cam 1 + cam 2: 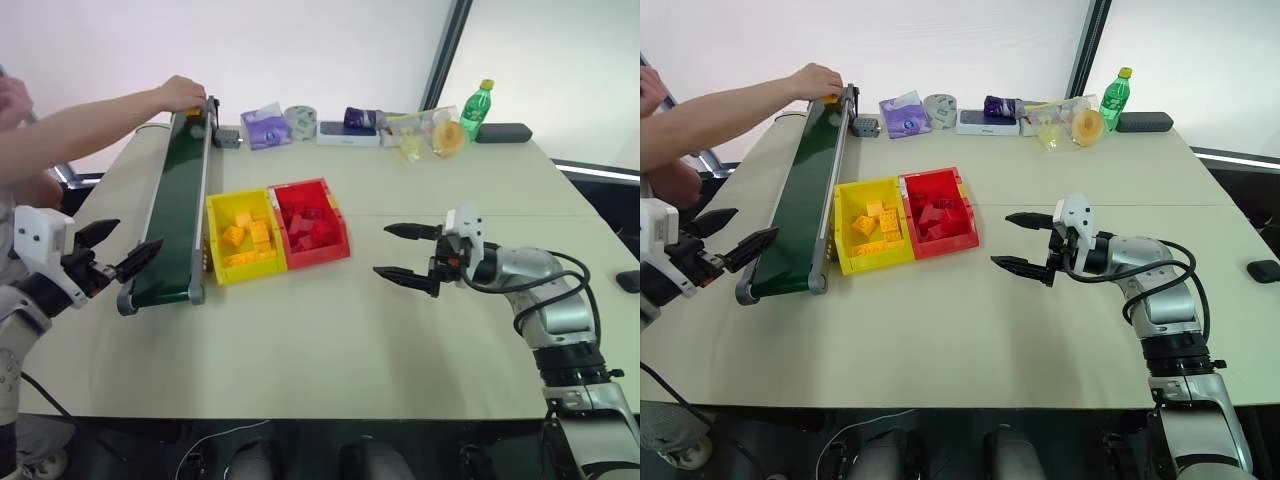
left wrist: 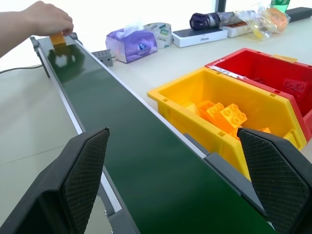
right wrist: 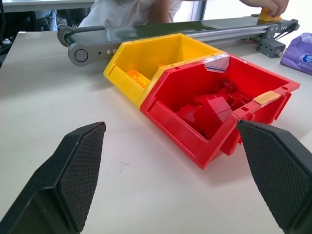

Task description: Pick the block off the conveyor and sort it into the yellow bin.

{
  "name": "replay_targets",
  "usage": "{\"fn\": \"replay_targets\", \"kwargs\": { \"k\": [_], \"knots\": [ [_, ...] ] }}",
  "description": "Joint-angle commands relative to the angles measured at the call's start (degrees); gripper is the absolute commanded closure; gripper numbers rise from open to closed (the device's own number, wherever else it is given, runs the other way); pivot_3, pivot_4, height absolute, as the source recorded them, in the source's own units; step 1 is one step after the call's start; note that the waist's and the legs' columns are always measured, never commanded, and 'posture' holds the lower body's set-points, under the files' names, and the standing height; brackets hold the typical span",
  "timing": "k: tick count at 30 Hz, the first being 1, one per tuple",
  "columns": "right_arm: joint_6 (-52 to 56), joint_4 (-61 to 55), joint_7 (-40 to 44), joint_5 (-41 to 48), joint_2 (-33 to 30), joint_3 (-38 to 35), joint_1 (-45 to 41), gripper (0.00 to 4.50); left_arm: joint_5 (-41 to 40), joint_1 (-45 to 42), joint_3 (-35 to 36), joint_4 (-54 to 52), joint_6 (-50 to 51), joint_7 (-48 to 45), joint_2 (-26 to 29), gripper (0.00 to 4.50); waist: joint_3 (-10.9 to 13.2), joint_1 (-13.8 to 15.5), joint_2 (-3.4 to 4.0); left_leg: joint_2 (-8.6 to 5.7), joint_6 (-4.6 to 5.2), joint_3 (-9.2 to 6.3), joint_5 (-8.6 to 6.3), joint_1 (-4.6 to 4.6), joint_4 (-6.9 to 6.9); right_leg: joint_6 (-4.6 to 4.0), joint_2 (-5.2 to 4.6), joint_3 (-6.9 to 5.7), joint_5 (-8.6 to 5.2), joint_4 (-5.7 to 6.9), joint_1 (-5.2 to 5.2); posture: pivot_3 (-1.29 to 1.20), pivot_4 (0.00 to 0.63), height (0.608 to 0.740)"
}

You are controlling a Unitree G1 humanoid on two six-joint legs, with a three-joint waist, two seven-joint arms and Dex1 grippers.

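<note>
Half hidden under a person's hand (image 2: pixel 46 17) at the far end of the conveyor (image 1: pixel 178 215): the block (image 2: pixel 57 38), only an orange corner showing, well ahead of the left gripper (image 1: pixel 112 253). Cut off at the frame edge: the person's arm, and most of the left arm behind its white wrist housing. Left gripper hanging at the near roller end of the belt, black textured fingers spread wide, empty. Right gripper (image 1: pixel 1028 243) out over bare table, pointing toward the bins, fingers likewise wide apart with nothing between them. Between the two grippers, just beside the belt frame: the yellow bin (image 1: pixel 215 213), glossy plastic, holding a heap of studded orange bricks; joined to it on the side nearer the right gripper, a red bin (image 1: pixel 338 222) of red bricks, hard to tell apart. Far beyond both grippers along the table edge: a purple tissue pack (image 1: pixel 266 126), tape roll (image 1: pixel 300 120), crumpled clear bags, green bottle (image 1: pixel 476 108), dark flat case
</note>
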Motion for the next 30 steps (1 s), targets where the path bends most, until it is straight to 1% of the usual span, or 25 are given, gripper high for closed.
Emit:
{"fn": "replay_targets", "kwargs": {
  "k": [1, 23, 30],
  "knots": [
    [-0.62, -2.00, -0.04, 0.57, -0.07, -0.88, -0.89, 0.00, -0.03, -0.78, 0.75, -0.76, -0.58, 0.31, 0.65, 0.06, 0.00, 0.00, 0.00, 0.00, 0.00, 0.00, 0.00, 0.00, 0.00, 0.00, 0.00, 0.00, 0.00, 0.00, 0.00, 0.00, 0.150, 0.740],
    [-1.23, -0.88, 0.24, 0.29, 0.31, -0.65, -1.60, 0.00, -0.06, -0.31, 1.57, -1.06, -2.26, 0.74, -0.43, 0.06, 0.00, 0.00, 0.00, 0.00, 0.00, 0.00, 0.00, 0.00, 0.00, 0.00, 0.00, 0.00, 0.00, 0.00, 0.00, 0.00, 0.150, 0.740],
    [-1.82, -0.53, 0.12, 0.27, 0.88, -0.60, -1.85, 0.00, 0.59, -1.26, 2.55, -3.11, -3.53, 6.08, -2.34, 0.06, 0.00, 0.01, 0.00, 0.00, 0.00, 0.00, 0.00, 0.00, 0.00, 0.00, 0.00, 0.00, 0.00, 0.00, 0.00, 0.00, 0.150, 0.740]
  ]
}}
